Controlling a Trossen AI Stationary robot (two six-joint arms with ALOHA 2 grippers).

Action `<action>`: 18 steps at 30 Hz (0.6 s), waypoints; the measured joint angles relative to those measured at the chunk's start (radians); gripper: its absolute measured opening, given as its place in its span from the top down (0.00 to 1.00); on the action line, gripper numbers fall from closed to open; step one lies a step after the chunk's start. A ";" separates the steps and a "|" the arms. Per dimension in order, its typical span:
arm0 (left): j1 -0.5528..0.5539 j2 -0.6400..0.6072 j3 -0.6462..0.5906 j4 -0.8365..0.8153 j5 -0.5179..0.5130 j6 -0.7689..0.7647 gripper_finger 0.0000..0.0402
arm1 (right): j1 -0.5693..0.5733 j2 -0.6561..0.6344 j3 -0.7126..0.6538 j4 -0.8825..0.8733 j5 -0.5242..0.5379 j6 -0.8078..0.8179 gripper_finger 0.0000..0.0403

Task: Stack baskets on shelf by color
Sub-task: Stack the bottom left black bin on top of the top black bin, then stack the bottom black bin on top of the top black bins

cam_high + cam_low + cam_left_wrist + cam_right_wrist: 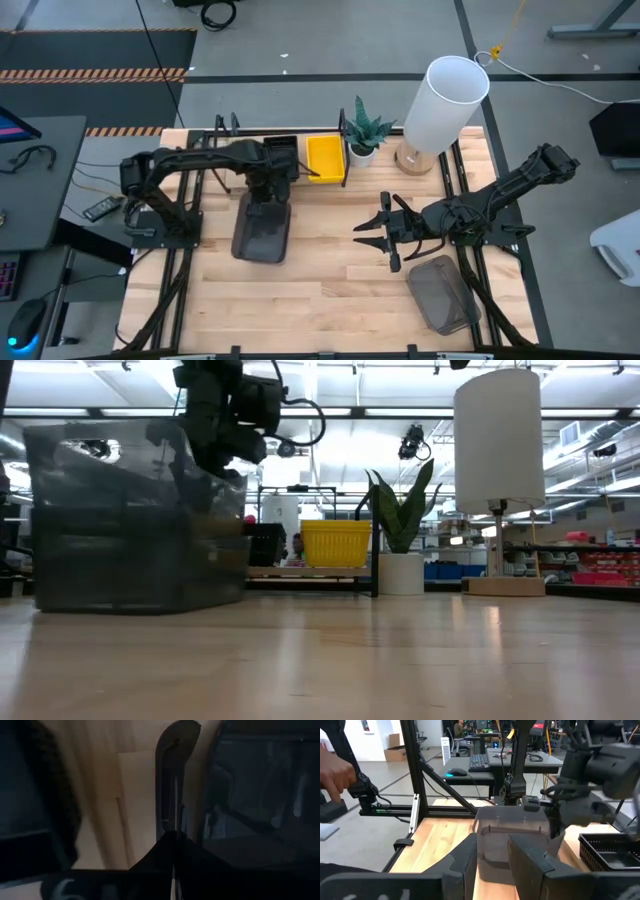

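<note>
A dark grey basket (262, 232) sits on the table in front of the shelf (300, 180); in the low view this grey basket (120, 525) fills the left side. My left gripper (267, 198) is shut on its far end. A yellow basket (325, 158) and a black basket (281, 150) rest side by side on the shelf. A second grey basket (440, 292) lies near the table's right near corner. My right gripper (368, 235) hovers open over the middle of the table, pointing left at the first grey basket (510, 832). My left gripper (228, 455) comes from above, pointing down, and is shut on the rim of the grey basket's far short wall (540, 809), one finger (175, 765) on each side of the thin wall. The basket stays level with its bottom (130, 605) on the table.
A potted plant (365, 135) and a white lamp (445, 100) stand to the right of the shelf's upright end. Black frame rails run along both table sides. A person's hand (335, 772) shows beyond the table's near edge. Bare wood lies between the two grey baskets.
</note>
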 joint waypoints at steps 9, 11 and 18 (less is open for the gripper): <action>-0.052 0.008 0.000 -0.017 -0.031 -0.040 0.73 | 0.013 0.000 0.000 -0.023 0.001 0.046 0.72; -0.065 -0.001 0.002 -0.040 -0.036 -0.072 0.66 | 0.021 0.000 0.001 -0.102 0.035 0.143 0.72; -0.139 -0.104 0.002 -0.045 -0.095 -0.162 0.55 | 0.051 0.000 0.085 -0.501 0.181 0.431 0.73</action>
